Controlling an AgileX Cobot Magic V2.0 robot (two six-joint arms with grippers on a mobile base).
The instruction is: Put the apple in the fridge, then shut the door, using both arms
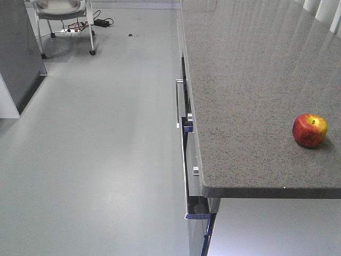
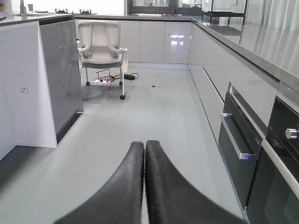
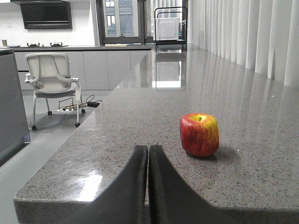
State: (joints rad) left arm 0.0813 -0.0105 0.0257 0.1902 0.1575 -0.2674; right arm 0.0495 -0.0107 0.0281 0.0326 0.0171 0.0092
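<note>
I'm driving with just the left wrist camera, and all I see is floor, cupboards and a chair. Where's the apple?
Observer: The apple sits on the stone counter, close to the counter's near end in the front view.
Operator: Is the other pincer holding it?
Observer: No. The right pincer is shut and empty. The apple is ahead of it and a little to its right, not touching.
Operator: Did it tip over?
Observer: No, it stands upright with its stem on top and a yellow patch around the stem.
</note>
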